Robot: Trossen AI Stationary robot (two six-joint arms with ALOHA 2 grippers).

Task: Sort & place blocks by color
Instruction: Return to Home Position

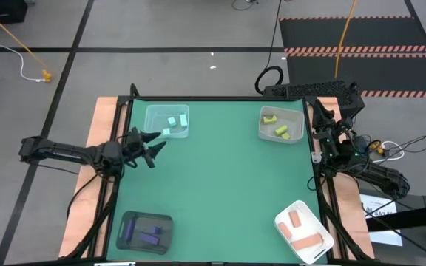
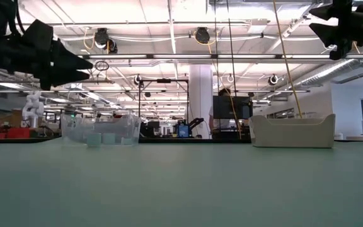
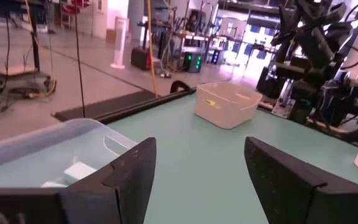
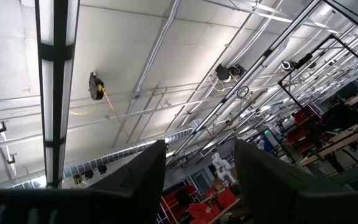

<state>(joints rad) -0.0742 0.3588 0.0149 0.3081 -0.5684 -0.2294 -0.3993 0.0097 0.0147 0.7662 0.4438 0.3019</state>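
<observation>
The blocks lie sorted in four trays on the green table. Teal blocks (image 1: pixel 171 122) lie in the clear tray (image 1: pixel 154 112) at the far left. Yellow-green blocks (image 1: pixel 276 125) lie in a white tray (image 1: pixel 296 117) at the far right. Purple blocks (image 1: pixel 148 235) lie in the dark tray (image 1: pixel 128 220) at the near left, and salmon blocks (image 1: pixel 302 225) in a white tray (image 1: pixel 285 214) at the near right. My left gripper (image 1: pixel 157 140) stands open and level at the table's left edge, just near of the clear tray (image 3: pixel 73 140). My right gripper (image 4: pixel 199 146) is open at the right edge, pointing up at the ceiling.
Dark frame rails run along the table's left and right edges. My right arm (image 1: pixel 346 144) is folded beside the far right white tray (image 3: pixel 225 102). The green surface (image 1: pixel 220 177) between the four trays carries no objects.
</observation>
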